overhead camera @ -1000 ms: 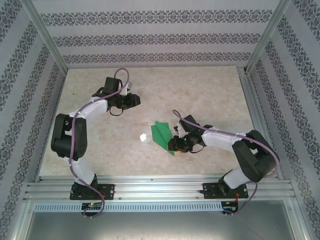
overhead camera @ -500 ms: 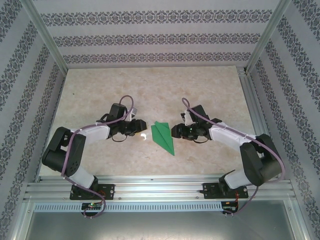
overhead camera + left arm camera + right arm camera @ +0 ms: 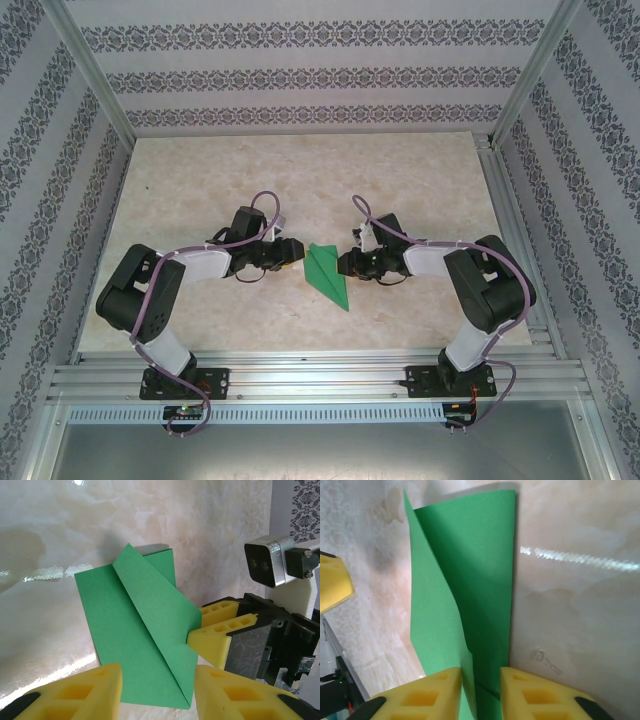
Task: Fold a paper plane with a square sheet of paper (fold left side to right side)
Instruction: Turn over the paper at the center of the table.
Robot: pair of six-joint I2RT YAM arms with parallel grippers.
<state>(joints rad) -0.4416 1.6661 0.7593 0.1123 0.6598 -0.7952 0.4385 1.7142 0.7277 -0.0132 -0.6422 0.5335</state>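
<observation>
Plane [image 3: 326, 277] lies on the table [image 3: 420, 180], mid-width and in the near half. Its wide end points away from the arms, its tip toward the near edge and slightly right. It sits directly between the two grippers.

Left gripper [image 3: 296, 251]: at the plane's far-left corner, jaws spread, nothing held. In the left wrist view the plane's edge spans the gap between the pads [image 3: 95, 690]. Can't tell if they touch the paper.

Right gripper [image 3: 342, 264]: at the plane's right edge, near the wide end. Jaws are narrow, astride a lifted layer. The right wrist view shows a slim gap between the pads [image 3: 435, 690] with the fold standing in it. From the left wrist view the fingertips look pressed onto the paper edge. Clamped or just straddling: can't tell.
</observation>
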